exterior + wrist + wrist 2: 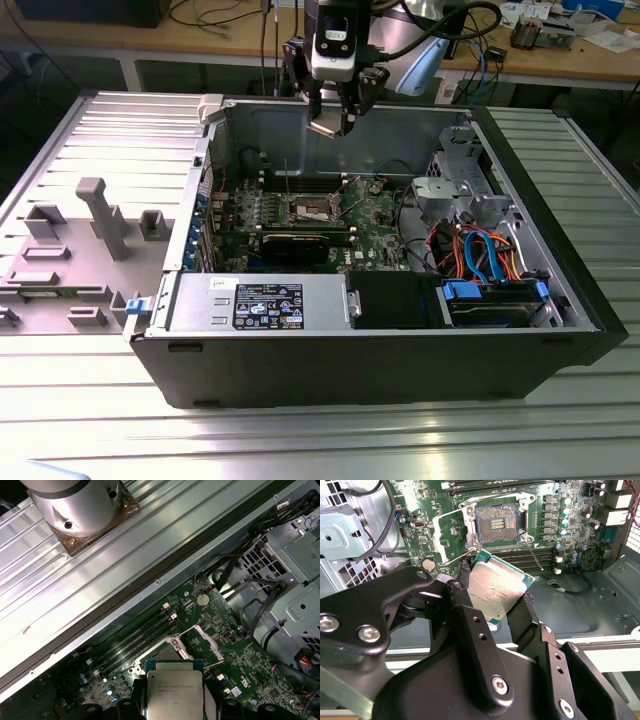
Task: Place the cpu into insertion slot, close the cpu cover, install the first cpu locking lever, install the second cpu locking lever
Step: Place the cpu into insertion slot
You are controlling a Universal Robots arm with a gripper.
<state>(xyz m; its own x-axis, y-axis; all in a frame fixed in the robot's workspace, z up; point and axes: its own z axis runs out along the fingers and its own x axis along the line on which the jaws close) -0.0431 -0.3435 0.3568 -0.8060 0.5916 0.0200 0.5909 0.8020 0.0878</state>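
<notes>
My gripper point(333, 122) hangs above the open computer case, shut on the cpu point(495, 587), a silver-topped square chip with a green edge held tilted between the black fingers point(462, 605). The cpu point(328, 127) is well clear of the green motherboard point(375, 215). On the board, the insertion slot point(496, 524) lies bare with its dark contact field showing. The cpu cover point(436, 535) is swung open beside it, and two thin locking levers point(536, 560) stick up. In the first wrist view the cpu point(174, 692) hides most of the socket, with the cpu cover point(209, 641) next to it.
The case walls point(230, 130) ring the board. A silver-grey power supply point(270, 305) runs along the near side, and a drive cage point(455, 190) with orange and blue cables point(480, 255) stands at the exterior view's right. Grey fixtures point(100, 215) sit on the table at the left.
</notes>
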